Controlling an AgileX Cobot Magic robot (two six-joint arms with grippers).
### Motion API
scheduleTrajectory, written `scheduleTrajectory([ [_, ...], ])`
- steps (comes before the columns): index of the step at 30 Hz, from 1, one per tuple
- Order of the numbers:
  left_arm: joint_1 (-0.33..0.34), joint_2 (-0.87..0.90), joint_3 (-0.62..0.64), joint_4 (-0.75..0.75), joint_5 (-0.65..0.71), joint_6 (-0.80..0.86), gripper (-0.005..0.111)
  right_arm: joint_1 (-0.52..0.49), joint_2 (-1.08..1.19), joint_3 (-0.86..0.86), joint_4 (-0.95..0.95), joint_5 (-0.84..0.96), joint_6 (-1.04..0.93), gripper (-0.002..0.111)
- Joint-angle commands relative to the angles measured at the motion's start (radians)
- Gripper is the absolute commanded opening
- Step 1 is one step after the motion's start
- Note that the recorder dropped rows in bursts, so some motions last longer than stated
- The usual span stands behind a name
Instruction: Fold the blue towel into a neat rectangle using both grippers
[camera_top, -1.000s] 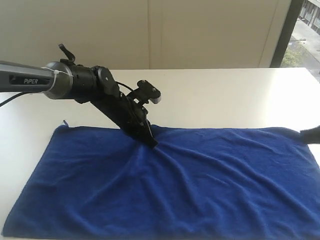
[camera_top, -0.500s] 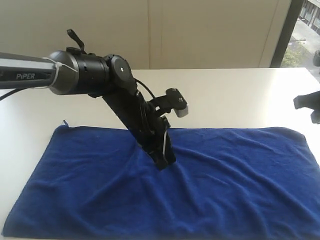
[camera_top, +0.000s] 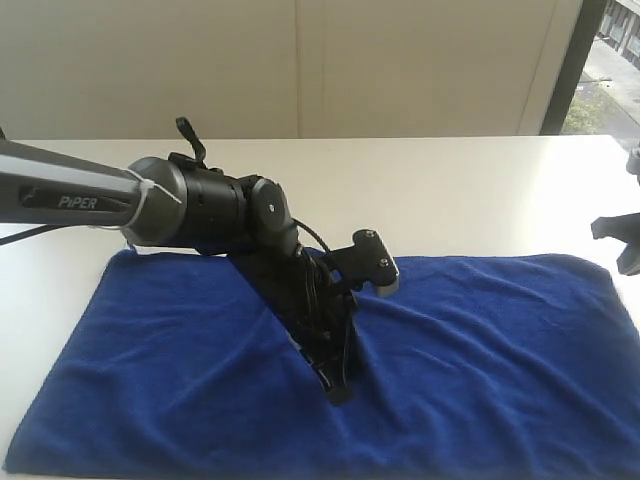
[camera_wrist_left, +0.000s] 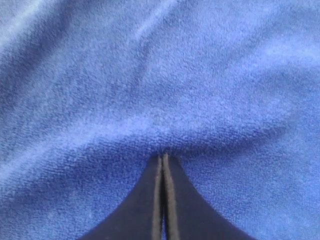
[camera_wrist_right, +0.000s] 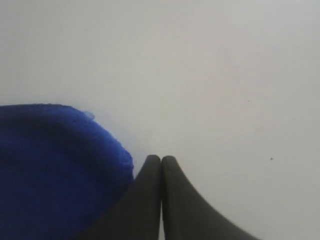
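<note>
Exterior view: left tool (camera_top: 338, 393) on towel (camera_top: 480, 360)

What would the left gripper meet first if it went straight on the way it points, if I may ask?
The blue towel: the shut left gripper points down into its middle, tip apparently touching the cloth.

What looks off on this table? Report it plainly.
The blue towel lies open, not folded, and the left gripper's shut tips are at its middle rather than an edge; creases run forward from near the back edge. The right gripper is shut over bare table beside a towel corner, holding nothing.
</note>
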Motion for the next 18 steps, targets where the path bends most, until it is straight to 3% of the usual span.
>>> scheduleTrajectory([
  [1, -0.006, -0.002, 0.022, -0.013, 0.007, 0.008, 0.000, 0.000, 0.021, -0.012, 0.006, -0.047, -0.014, 0.000],
  [7, -0.006, 0.012, 0.032, -0.013, 0.003, 0.008, 0.000, 0.000, 0.039, -0.012, 0.032, -0.058, -0.024, 0.000],
  [14, -0.006, 0.015, 0.032, -0.013, 0.000, 0.008, 0.000, 0.004, 0.050, -0.012, 0.232, -0.007, -0.190, 0.000],
  [18, -0.006, 0.015, 0.032, -0.013, 0.000, 0.008, 0.000, 0.028, 0.050, -0.012, 0.244, 0.008, -0.201, 0.000],
])
